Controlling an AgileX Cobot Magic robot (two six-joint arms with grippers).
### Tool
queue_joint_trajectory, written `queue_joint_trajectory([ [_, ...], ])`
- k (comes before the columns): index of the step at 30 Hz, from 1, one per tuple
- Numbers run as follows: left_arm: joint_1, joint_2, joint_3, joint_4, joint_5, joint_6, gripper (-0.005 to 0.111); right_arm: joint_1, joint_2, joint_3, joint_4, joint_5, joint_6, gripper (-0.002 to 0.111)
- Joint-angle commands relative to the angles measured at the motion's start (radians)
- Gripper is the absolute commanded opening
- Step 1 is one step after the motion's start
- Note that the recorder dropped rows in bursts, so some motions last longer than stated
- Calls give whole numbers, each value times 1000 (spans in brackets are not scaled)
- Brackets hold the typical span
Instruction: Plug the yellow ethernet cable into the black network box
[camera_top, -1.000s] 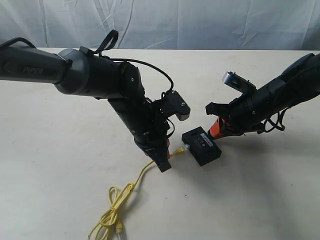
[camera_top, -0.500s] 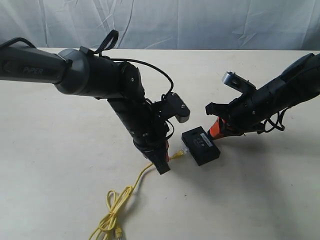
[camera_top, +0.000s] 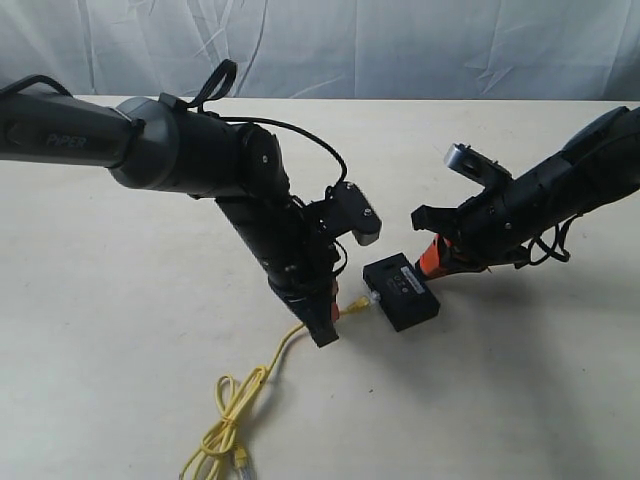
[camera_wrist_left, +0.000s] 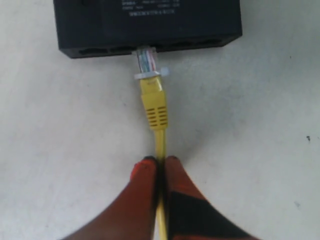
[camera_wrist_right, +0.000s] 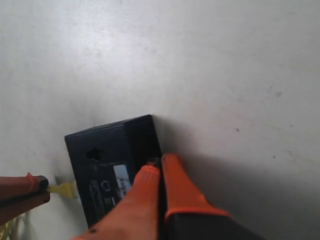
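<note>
The black network box (camera_top: 402, 291) lies flat on the table, its port side (camera_wrist_left: 150, 47) facing my left gripper. The yellow ethernet cable (camera_top: 250, 385) runs from a bundled loop near the front edge up to the box. Its clear plug (camera_wrist_left: 146, 61) has its tip at the mouth of a port, with most of the plug body showing outside. My left gripper (camera_wrist_left: 160, 161) is shut on the cable a short way behind the yellow boot (camera_wrist_left: 154, 107). My right gripper (camera_wrist_right: 159, 162) is shut, its tips pressed against the far side of the box (camera_wrist_right: 107, 160).
The pale table (camera_top: 520, 400) stretches around the box, with a white cloth backdrop (camera_top: 400, 45) behind its far edge. The cable's loose loop and second plug (camera_top: 240, 458) lie near the front edge. Both arms lean in over the middle.
The left gripper and the cable's loose loop shifted very slightly and came back. The plug stays at the box's port. The right arm has not moved.
</note>
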Motion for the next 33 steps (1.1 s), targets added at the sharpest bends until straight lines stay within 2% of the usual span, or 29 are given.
queue_joint_trajectory([
  [1, -5, 2, 1, -37, -16, 27, 0, -3, -1, -2, -2, 17, -12, -1],
  [14, -5, 2, 1, -39, -1, 53, 0, 40, 56, -2, 12, 26, -33, -1],
  [20, -5, 2, 1, -39, -23, 52, 0, 40, 56, -2, 68, 86, -64, -1],
  [25, -5, 2, 1, -22, -68, 52, 0, 38, 56, -2, 66, 54, -64, -1],
  [33, -5, 2, 1, 89, -198, 53, 0, 38, 56, -2, 81, 16, -64, -1],
])
